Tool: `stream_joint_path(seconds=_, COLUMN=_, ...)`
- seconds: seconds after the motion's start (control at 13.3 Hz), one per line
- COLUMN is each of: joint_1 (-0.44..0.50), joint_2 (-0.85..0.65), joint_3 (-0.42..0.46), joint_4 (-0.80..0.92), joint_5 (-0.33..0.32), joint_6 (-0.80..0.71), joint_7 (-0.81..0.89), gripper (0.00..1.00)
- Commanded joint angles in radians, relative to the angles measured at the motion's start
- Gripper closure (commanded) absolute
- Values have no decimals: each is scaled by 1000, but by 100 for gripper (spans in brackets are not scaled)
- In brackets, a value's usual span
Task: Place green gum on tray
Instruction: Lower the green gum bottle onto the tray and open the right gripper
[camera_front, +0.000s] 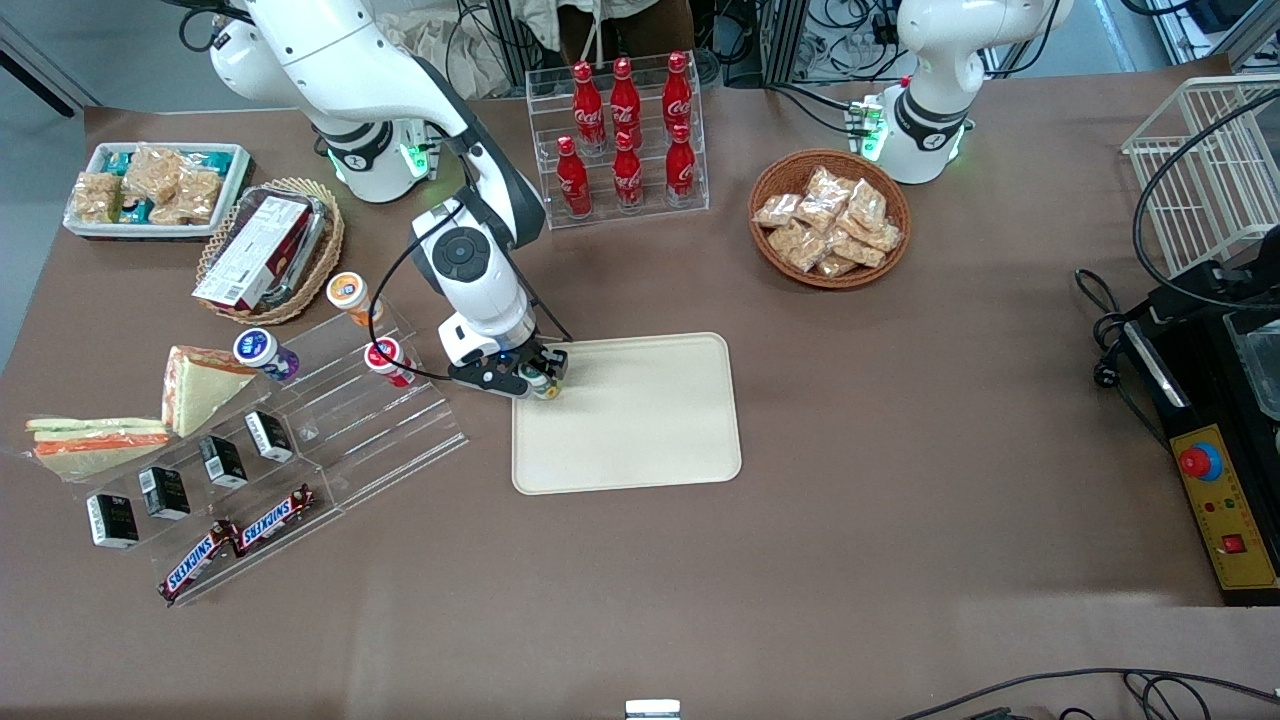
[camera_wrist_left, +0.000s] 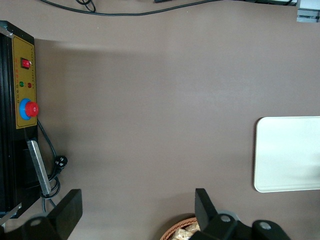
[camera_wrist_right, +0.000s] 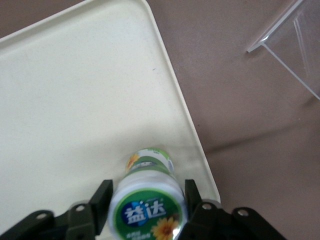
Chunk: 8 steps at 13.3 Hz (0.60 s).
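The green gum (camera_front: 546, 384) is a small green bottle with a white lid bearing a green-and-yellow mark. It stands upright between my right gripper's fingers, over the corner of the cream-beige tray (camera_front: 640, 420) nearest the clear stand. My right gripper (camera_front: 538, 380) is opening around the gum. In the right wrist view the gum (camera_wrist_right: 147, 207) sits between the black fingers (camera_wrist_right: 103, 196) of the gripper (camera_wrist_right: 148, 194), its base at or just above the tray (camera_wrist_right: 75, 100) close to the rim. The tray also shows in the left wrist view (camera_wrist_left: 290, 150).
A clear stepped stand (camera_front: 350, 430) lies beside the tray toward the working arm's end, holding purple (camera_front: 262, 352), red (camera_front: 386, 360) and orange (camera_front: 350, 295) bottles; its edge shows in the right wrist view (camera_wrist_right: 295, 40). A cola rack (camera_front: 625, 140) and a wicker basket (camera_front: 830, 220) stand farther from the front camera.
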Motion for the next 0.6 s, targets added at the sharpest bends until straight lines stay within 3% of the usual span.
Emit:
stream_joint_path(seconds=0.0, joint_1=14, joint_2=5, joint_3=-12, joint_4=7, joint_5=14, joint_6=21, joint_7=16, gripper=0)
stream_joint_path(seconds=0.3, joint_1=5, joint_2=-34, joint_3=-12, joint_4=30, joint_5=14, joint_6=-16, joint_7=8, gripper=0)
stream_joint_path(seconds=0.53, joint_1=-4, joint_2=-108, joint_3=-16, joint_4=155, joint_5=14, joint_6=-256, joint_7=5, gripper=0)
